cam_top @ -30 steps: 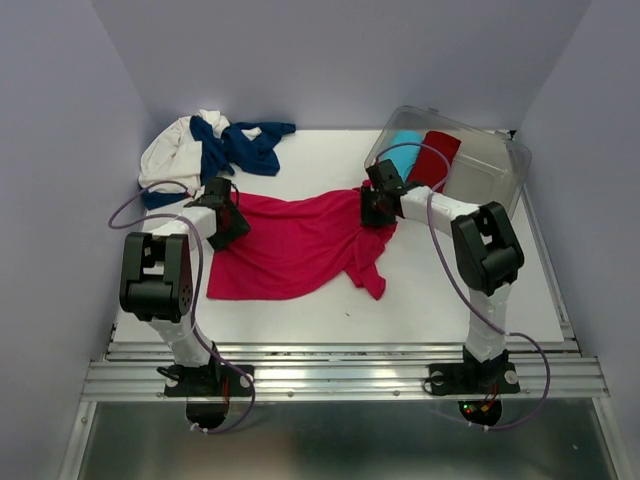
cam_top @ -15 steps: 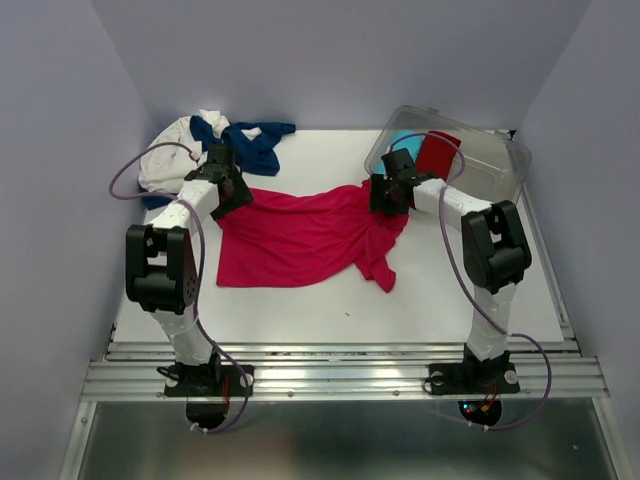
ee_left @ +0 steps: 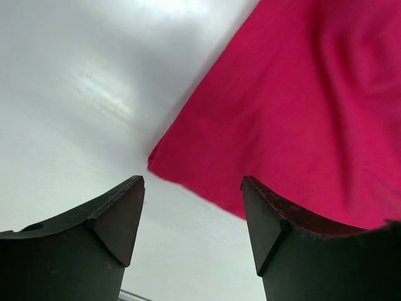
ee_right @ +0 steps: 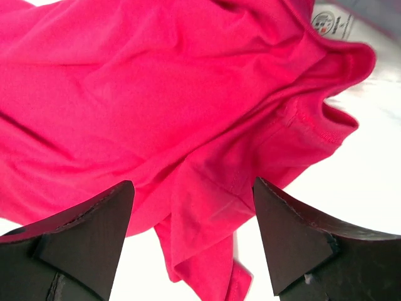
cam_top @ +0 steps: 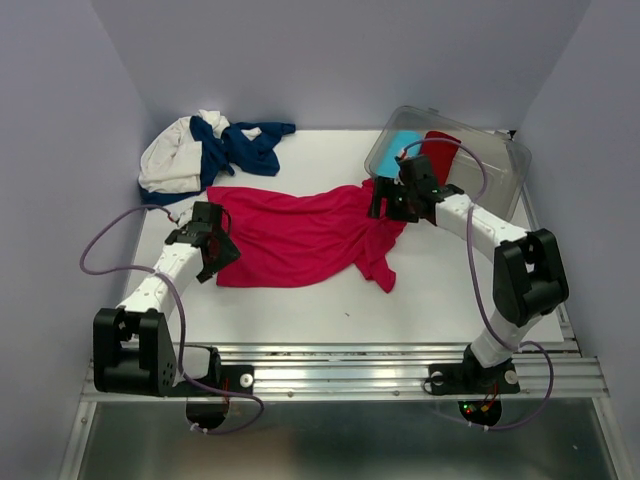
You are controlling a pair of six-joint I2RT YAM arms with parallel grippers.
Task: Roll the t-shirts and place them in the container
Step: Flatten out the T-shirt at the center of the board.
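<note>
Overhead view of a white tabletop (cam_top: 450, 290) with two robot arms. A pink tee (cam_top: 300, 235) lay spread out wide across the middle of it. Its left part was fairly flat. Its right end was bunched, with a loose tail trailing toward the near edge.

A second before, both claws had been at the tee's far edge, shifting it away and to the right. Since then the left arm had swung back and risen a little. The left claw (cam_top: 215, 250) now sat by the tee's near-left corner, spread and holding nothing. In its wrist view that corner lay on the bare tabletop just ahead of the parted fingers (ee_left: 119, 219).

The right claw (cam_top: 384, 205) had let go as well. It hung over the bunched collar end with its jaws wide apart and nothing pinched. Its wrist view showed rumpled pink cloth below, with the small white label (ee_right: 332, 24) at the top.

At the far left, a navy tee (cam_top: 245, 145) and a white tee (cam_top: 170, 160) lay heaped together, untouched. At the far right, a clear bin (cam_top: 495, 165) held a light-blue roll (cam_top: 403, 150) and a dark red roll (cam_top: 437, 150).

The shifting seemed finished and the tee released. No rolling had begun. The creased right end probably needed smoothing first, and the left claw looked placed to take the near corner.
</note>
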